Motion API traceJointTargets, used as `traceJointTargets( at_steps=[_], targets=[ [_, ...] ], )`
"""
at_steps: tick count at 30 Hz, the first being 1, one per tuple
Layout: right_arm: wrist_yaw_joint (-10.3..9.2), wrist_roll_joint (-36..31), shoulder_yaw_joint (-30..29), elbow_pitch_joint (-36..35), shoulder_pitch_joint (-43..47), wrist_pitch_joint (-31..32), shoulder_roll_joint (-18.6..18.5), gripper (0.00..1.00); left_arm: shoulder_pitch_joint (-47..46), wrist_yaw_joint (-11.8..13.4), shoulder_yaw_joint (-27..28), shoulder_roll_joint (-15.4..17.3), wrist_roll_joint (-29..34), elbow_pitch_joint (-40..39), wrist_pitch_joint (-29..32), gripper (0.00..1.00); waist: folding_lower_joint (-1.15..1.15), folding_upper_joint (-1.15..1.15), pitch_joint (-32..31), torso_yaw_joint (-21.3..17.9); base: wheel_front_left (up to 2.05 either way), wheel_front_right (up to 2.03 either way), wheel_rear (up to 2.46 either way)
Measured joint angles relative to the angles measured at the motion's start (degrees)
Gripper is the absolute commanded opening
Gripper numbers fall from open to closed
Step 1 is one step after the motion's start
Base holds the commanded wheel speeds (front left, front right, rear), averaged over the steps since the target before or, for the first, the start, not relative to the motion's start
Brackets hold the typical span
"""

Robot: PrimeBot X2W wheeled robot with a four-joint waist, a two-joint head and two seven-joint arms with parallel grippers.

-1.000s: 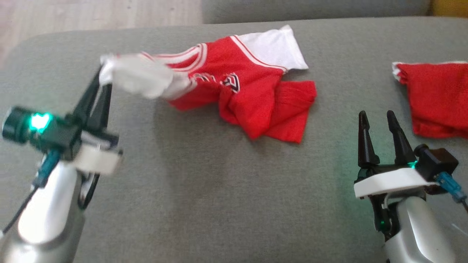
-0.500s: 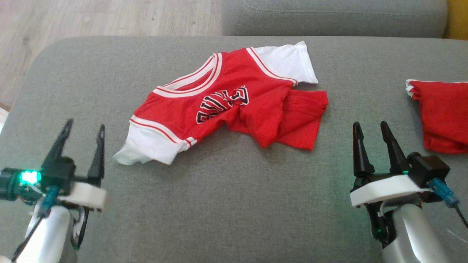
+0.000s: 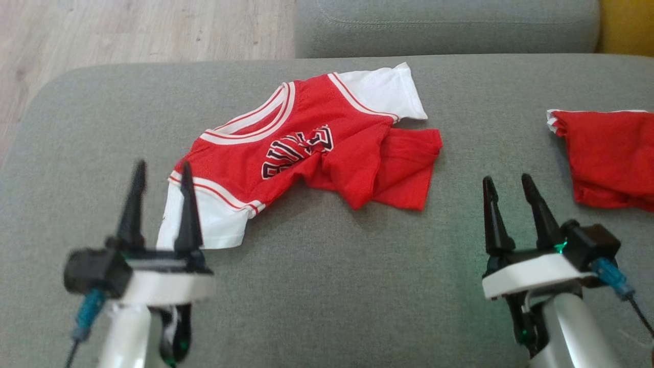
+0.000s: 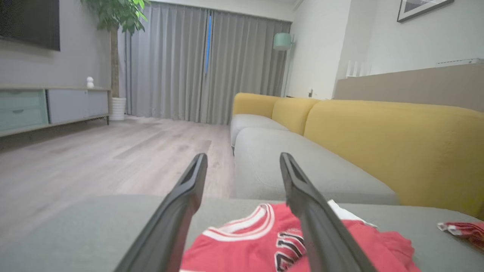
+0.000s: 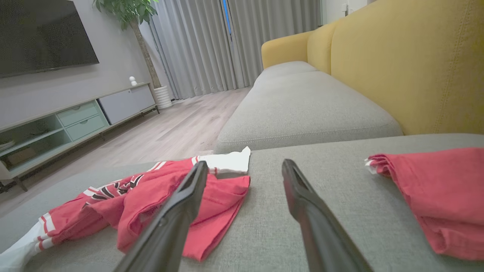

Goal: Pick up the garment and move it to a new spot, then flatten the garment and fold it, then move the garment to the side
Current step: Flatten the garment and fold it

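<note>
Grey sofa seat (image 3: pixel 327 296) spreads across the foreground, and on it, a little left of centre, lies the garment (image 3: pixel 306 148): a red jersey with white sleeves, striped trim and dark lettering across the chest. It is only partly spread. The neckline and the near sleeve (image 3: pixel 214 225) lie open toward the near left, the far sleeve (image 3: pixel 383 92) points away, and the lower half is bunched and folded over itself on the right. Now the left gripper (image 3: pixel 162 166): it stands right at that near sleeve, fingers spread wide, nothing between them. In the head view its inner finger crosses the sleeve's edge, and whether it touches the cloth I cannot tell. From the left wrist view the two fingers frame the jersey's collar and lettering. Over to the right, well apart from the jersey, the right gripper (image 3: pixel 507 179) sits over bare cushion, its fingers wide apart too, and empty. Further right again lies a second red cloth (image 3: pixel 608 153), folded, with a bit of white at its far corner. Beyond the seat come another grey cushion (image 3: pixel 444 25), a yellow backrest (image 5: pixel 408 56), pale wooden floor (image 3: pixel 127 30), grey curtains (image 4: pixel 189 64), a potted plant (image 4: pixel 117 15), a low cabinet (image 5: pixel 75 113) and a dark screen (image 5: pixel 41 34) on the wall.
</note>
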Motion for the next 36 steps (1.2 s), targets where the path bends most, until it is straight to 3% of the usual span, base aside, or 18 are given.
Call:
traceJointTargets(
  at_steps=[13,23,32,33,34,36],
  targets=[
    [0.0,-2.1,1.5,-0.9,1.5,0.0,0.0,1.0,3.6,-2.6,0.3,-3.1,0.6,1.5,0.0,1.0,0.0,0.0,1.3,1.3,0.0,0.0,0.0],
    [0.0,-2.2,14.7,4.1,-5.9,5.1,-2.0,1.0,1.1,-3.3,-1.5,-3.3,-0.5,3.1,0.0,1.0,0.01,0.0,4.2,5.4,0.0,0.0,0.0],
    [0.0,4.9,22.0,15.6,-14.4,8.9,-4.5,1.0,-0.3,-3.0,-4.6,-3.4,-2.5,3.8,0.0,1.0,0.01,0.0,6.6,9.9,0.0,0.0,0.0],
    [0.0,5.7,22.8,16.4,-15.3,8.9,-4.8,0.75,-0.4,-2.9,-4.7,-3.4,-2.6,3.9,0.0,1.0,0.01,0.0,6.8,10.3,0.0,0.0,0.0],
    [0.0,6.3,23.5,17.1,-16.1,8.8,-5.1,0.0,-0.4,-2.7,-4.8,-3.4,-2.6,3.9,0.0,1.0,0.01,0.0,7.0,10.6,0.0,0.0,0.0],
    [0.0,7.3,24.5,18.3,-17.6,7.9,-5.5,0.0,-0.6,-2.6,-4.8,-3.4,-2.8,4.0,0.0,1.0,0.01,0.0,7.3,11.1,0.0,0.0,0.0]
  ],
)
